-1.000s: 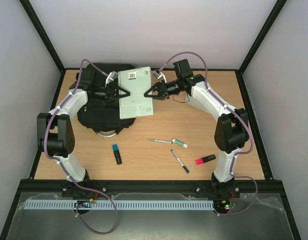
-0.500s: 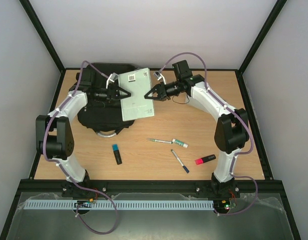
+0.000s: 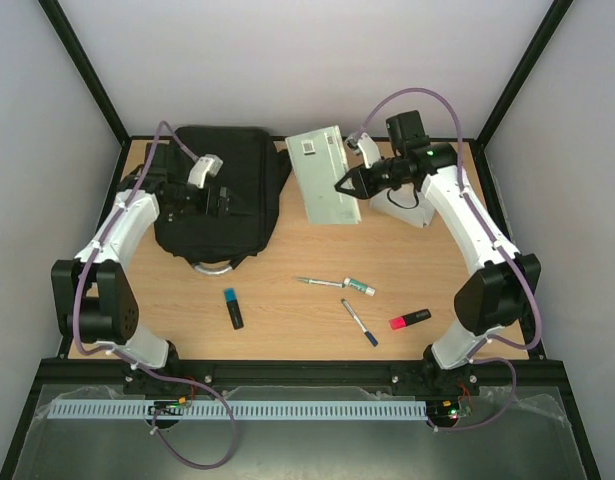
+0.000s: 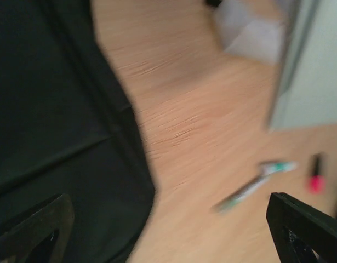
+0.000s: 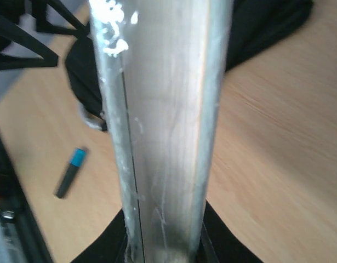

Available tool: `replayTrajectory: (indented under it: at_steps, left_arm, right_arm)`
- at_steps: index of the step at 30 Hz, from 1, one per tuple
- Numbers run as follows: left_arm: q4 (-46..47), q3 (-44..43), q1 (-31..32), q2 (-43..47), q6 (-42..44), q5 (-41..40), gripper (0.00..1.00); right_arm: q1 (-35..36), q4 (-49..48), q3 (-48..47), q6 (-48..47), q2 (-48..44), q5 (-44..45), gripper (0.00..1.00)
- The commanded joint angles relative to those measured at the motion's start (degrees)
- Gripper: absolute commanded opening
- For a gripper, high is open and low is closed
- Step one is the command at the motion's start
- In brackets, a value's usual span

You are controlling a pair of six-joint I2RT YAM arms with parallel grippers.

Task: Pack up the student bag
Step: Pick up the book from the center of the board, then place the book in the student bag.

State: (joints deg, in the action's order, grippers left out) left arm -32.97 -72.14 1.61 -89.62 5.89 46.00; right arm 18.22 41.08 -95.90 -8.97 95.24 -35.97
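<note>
Right now the right gripper point(image 3: 349, 186) is carrying a pale book point(image 3: 320, 176), clamped on its edge, just right of the student bag point(image 3: 222, 185).

The bag is lying flat at the far left of the table point(image 3: 287, 255), its long axis running far to near and its grey handle point(image 3: 215, 266) pointing at the bases. From the right claw it is sitting to the left, beyond the tilted book. The left gripper point(image 3: 213, 198), jaws spread wide and empty, is hovering directly over the bag, making that arm the nearer one. Lying about are one bag, one book, one whitish pouch point(image 3: 407, 212) under the right arm, and four loose pens: a green-and-white marker point(image 3: 339, 286), a blue-capped marker point(image 3: 233, 308), a dark pen point(image 3: 359, 322) and a red highlighter point(image 3: 410, 319).
</note>
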Motion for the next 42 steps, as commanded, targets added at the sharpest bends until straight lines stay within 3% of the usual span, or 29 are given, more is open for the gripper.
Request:
replayTrajectory:
  at_steps: [1,7,11,15,20,25,30,36,42]
  left_arm:
    - [-6.8,2.4,1.0,2.4,21.0,-23.0,1.0]
    - [-4.4,8.7,2.3,6.4,35.6,-35.0,0.99]
    - [-7.2,10.1,2.7,8.3,50.1,-35.8,1.0]
    - [-11.9,9.0,3.0,6.6,57.4,-35.9,0.98]
    - [-21.8,2.2,2.7,-1.6,59.8,-29.6,0.93]
    - [-25.9,-2.6,3.6,-7.8,58.5,-26.4,0.82]
    - [-26.8,-1.7,3.7,-9.8,62.0,-30.7,0.77]
    - [-26.3,-0.4,2.6,-9.3,65.5,-42.9,0.74]
    - [-25.3,-1.9,-2.2,-8.3,70.3,-43.7,0.73]
  right_arm:
    - [0.1,4.7,0.0,-14.2,-4.0,10.4,0.01]
    - [0.1,8.1,1.5,-20.0,-5.4,14.8,0.01]
    - [0.1,8.3,3.5,-21.0,-6.6,16.7,0.01]
    - [0.1,8.5,5.0,-20.1,-7.6,14.8,0.01]
    - [0.1,9.3,6.8,-19.5,-8.1,12.5,0.01]
    - [0.1,9.9,7.0,-19.8,-8.5,12.3,0.01]
    - [0.1,10.0,7.8,-19.8,-9.2,12.2,0.01]
    - [0.1,10.1,8.9,-19.9,-9.9,12.0,0.01]
    - [0.1,9.9,8.7,-19.6,-9.2,11.8,0.01]
